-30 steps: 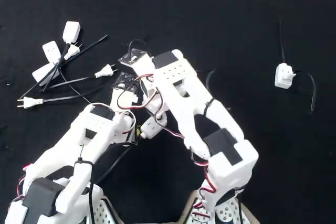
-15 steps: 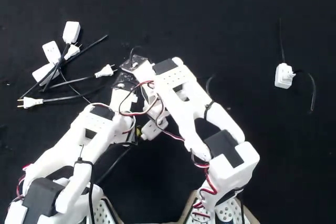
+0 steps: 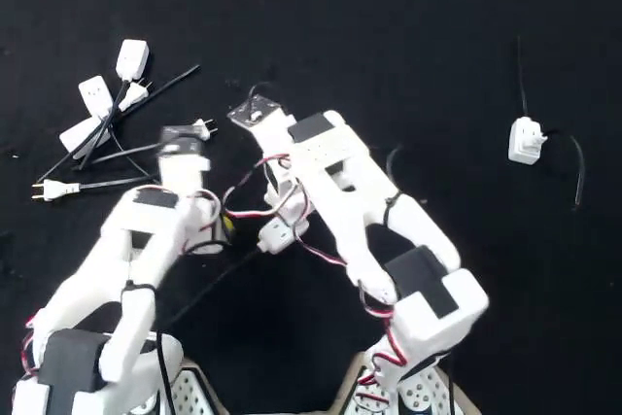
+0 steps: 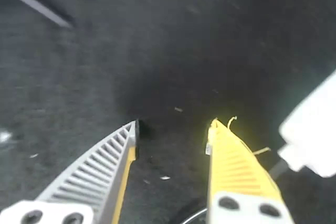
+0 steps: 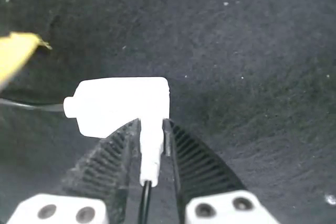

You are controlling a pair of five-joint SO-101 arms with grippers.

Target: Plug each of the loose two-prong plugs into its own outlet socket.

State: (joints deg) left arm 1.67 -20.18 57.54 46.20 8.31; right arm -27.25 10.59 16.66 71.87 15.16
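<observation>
R gripper (image 5: 152, 125) clenched on plug (image 5: 150, 161) | L gripper (image 4: 173, 124) released, empty | plug prob. light, rigid; cord (image 5: 144, 199) floppy; hold body

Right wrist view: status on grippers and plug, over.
Left gripper open, empty. Right gripper shut on white plug, butted against outlet socket. Nothing seen in the way.
</observation>
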